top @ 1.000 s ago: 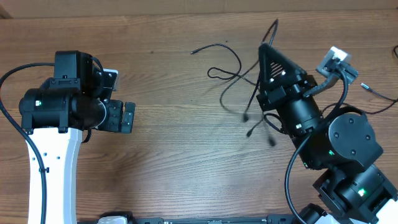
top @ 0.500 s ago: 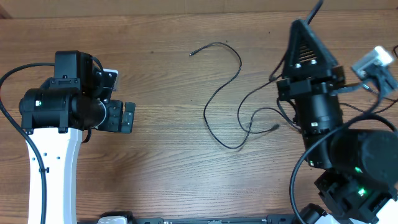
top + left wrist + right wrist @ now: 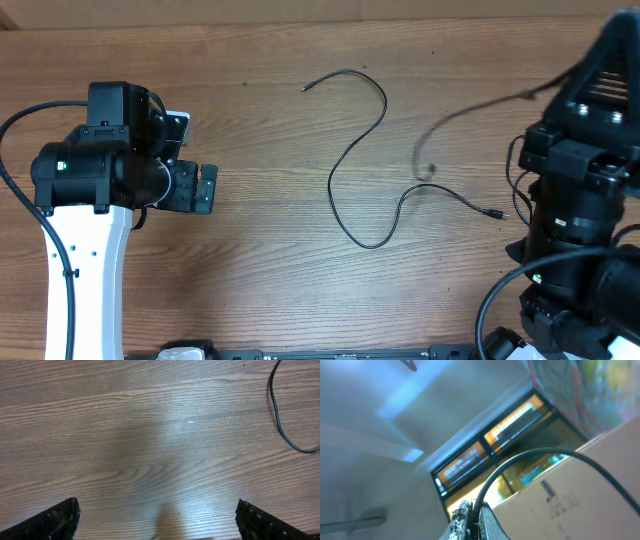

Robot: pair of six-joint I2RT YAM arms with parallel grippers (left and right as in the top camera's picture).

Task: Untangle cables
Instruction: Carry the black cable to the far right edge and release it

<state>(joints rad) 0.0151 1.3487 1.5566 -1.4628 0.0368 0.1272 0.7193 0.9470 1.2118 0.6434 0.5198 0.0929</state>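
Currently, my right jaws are clamped on one cable [image 3: 536, 451], my left jaws stand wide open, and a second cable [image 3: 332, 185] lies loose on the desk [image 3: 270, 260].

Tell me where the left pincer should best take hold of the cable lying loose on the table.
Probably the cable at its leftmost bend, from straight above with the jaws either side: it lies flat and uncrossed there, nearest the open left pincer.
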